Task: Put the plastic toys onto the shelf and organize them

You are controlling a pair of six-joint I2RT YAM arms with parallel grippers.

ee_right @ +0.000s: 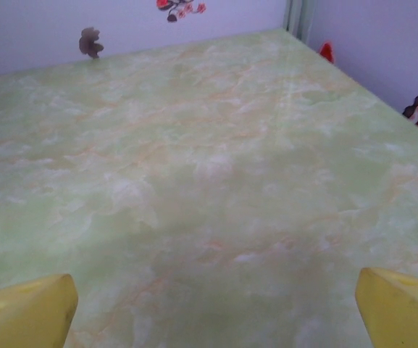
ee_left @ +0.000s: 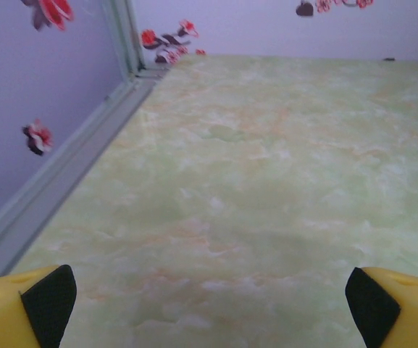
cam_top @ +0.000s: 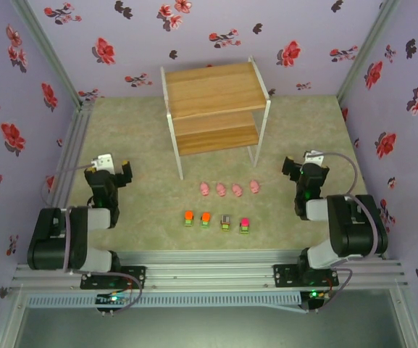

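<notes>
Nothing shelved yet, we judge: four pink pig-like plastic figures (cam_top: 221, 189) and four small green-based plastic blocks (cam_top: 206, 217) line the marbled green desk (cam_top: 143, 138) at six o'clock of the two-tier wooden shelf (cam_top: 212, 94). The left end effector (cam_top: 122, 172) and right end effector (cam_top: 292, 168), jaws apart, hold nothing.

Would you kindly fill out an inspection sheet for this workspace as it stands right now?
Surface: green marbled mat, flat, no spills seen.
Job's things: shelf stands at the far middle, both boards bare; four pink pigs in a row in front of it; four blocks in a nearer row, two with orange tops, one grey, one magenta.
Clutter: nothing seen.
Grippers: left gripper and right gripper both open, holding nothing, off to either side of the toys.
Cables: grey cables loop along the arms, away from the toys.
Surroundings: lilac walls with a flower print; metal rail at the near edge.
</notes>
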